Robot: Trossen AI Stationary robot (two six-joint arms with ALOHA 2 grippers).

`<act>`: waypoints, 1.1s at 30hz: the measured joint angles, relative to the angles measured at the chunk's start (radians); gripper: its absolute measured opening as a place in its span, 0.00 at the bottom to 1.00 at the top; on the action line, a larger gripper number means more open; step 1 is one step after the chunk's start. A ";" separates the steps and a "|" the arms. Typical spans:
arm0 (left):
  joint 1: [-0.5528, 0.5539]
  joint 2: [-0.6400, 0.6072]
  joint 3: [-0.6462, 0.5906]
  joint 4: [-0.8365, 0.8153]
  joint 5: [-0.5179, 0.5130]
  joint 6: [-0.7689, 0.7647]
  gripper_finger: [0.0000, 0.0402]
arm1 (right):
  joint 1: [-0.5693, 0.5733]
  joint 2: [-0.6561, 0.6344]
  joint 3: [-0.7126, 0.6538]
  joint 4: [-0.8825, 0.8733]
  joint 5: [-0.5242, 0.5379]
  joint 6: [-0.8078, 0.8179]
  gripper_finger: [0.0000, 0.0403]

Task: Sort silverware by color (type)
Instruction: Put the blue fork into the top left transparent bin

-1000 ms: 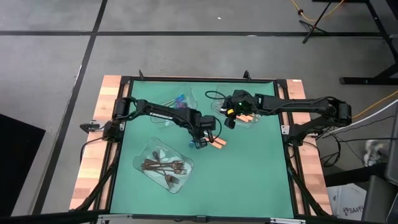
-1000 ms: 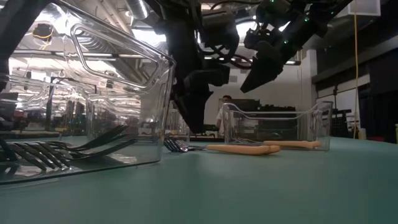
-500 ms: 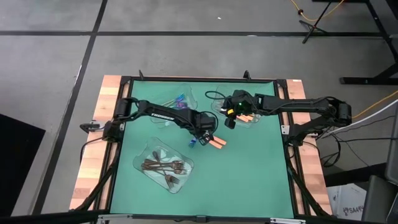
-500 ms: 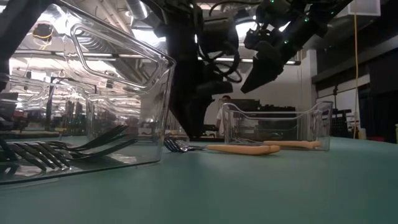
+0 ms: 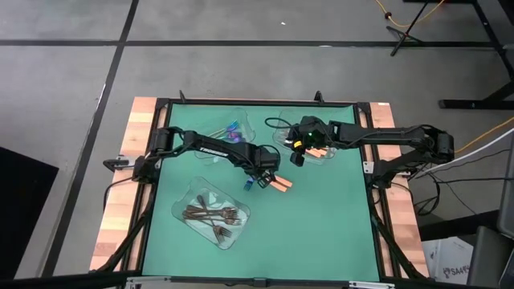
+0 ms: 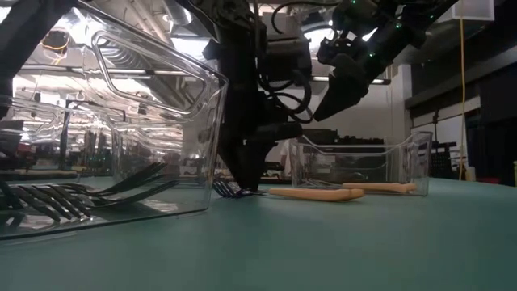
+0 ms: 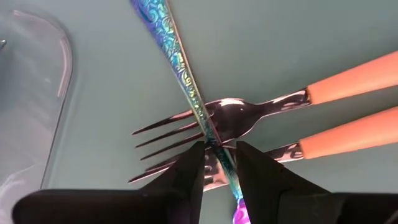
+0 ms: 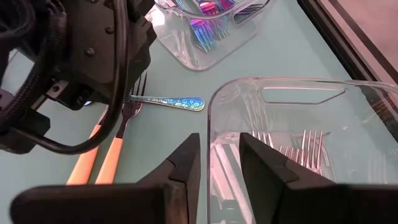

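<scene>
An iridescent utensil (image 7: 180, 56) lies on the green mat across the silver heads of two orange-handled forks (image 7: 348, 81), near the table's middle (image 5: 281, 185). My left gripper (image 7: 219, 149) is down at the mat (image 6: 242, 174), its fingers a narrow gap apart on either side of the utensil's neck. My right gripper (image 5: 295, 156) hangs a little open and empty over the back-right tray (image 8: 298, 84), which holds orange-handled forks. The utensil (image 8: 171, 101) and the loose forks (image 8: 102, 158) also show in the right wrist view.
A clear tray (image 5: 215, 132) at the back holds iridescent pieces. A clear tray (image 5: 189, 197) at the front left holds dark forks (image 5: 213, 214) and fills the left of the low view (image 6: 202, 105). Black frame rails edge the mat.
My left gripper has shifted slightly right and come down onto the iridescent utensil over the orange forks' heads. The right arm has not moved.
</scene>
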 joint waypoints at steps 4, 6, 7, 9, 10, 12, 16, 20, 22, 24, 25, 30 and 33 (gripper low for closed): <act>0.000 0.007 0.001 0.007 0.000 0.000 0.21 | 0.000 0.000 0.000 0.000 0.000 0.000 0.25; 0.000 0.008 0.001 0.008 -0.001 0.000 0.21 | 0.000 0.000 0.000 0.000 0.000 0.000 0.25; 0.000 0.008 0.001 0.008 -0.001 0.000 0.21 | 0.000 0.000 0.000 0.000 0.000 0.000 0.25; 0.002 0.008 0.001 0.009 0.001 0.000 0.21 | 0.000 0.000 0.000 0.000 0.000 0.000 0.25; 0.002 0.008 0.001 0.009 0.002 0.000 0.21 | 0.000 0.000 0.000 0.000 0.000 0.000 0.25; 0.003 0.008 0.001 0.010 0.010 0.000 0.21 | 0.000 0.000 0.000 0.000 0.000 0.000 0.25; 0.005 0.007 -0.016 0.025 0.015 0.000 0.17 | 0.000 0.000 0.000 0.000 0.000 0.000 0.25; 0.006 0.005 -0.035 0.033 0.020 -0.004 0.11 | 0.000 0.000 0.000 0.000 0.000 0.000 0.25; 0.006 0.005 -0.039 0.034 0.020 -0.004 0.08 | 0.000 0.000 0.000 0.000 0.000 0.000 0.25; 0.006 0.005 -0.040 0.037 0.020 -0.004 0.06 | 0.000 0.000 0.000 0.000 0.000 0.000 0.25; 0.006 0.005 -0.040 0.042 0.020 -0.004 0.05 | 0.000 0.000 0.000 0.000 0.000 0.000 0.25; 0.006 0.006 -0.042 0.067 0.019 -0.004 0.03 | 0.000 0.000 0.000 0.000 0.000 0.000 0.25; 0.006 0.004 -0.042 0.067 0.019 -0.003 0.02 | 0.000 0.000 0.000 0.000 0.000 0.000 0.25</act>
